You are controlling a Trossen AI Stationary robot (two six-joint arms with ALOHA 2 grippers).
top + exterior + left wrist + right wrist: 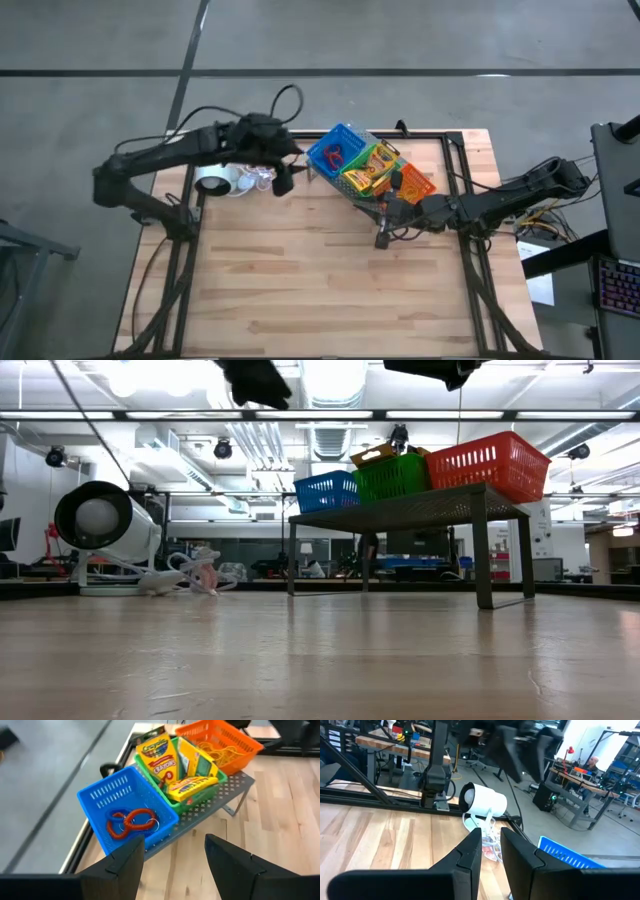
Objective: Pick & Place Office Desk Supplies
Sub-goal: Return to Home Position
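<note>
Blue bin [107, 792], green bin [392, 478], orange bin [490, 460]: set abreast on rack [420, 510]; ring bands [132, 822] and crayon boxes [159, 752] sorted within; left gripper [175, 842] held apart, empty, beside blue bin; right gripper [491, 832] narrowly parted, empty; placing judged complete.

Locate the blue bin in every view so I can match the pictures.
High view: blue bin, top centre.
Low view: blue bin, centre, leftmost on the grey rack.
Left wrist view: blue bin ahead of the left claw.
Right wrist view: only its blue edge, beside the right claw.
Landmark: green bin next to it, absent from right wrist view.
</note>
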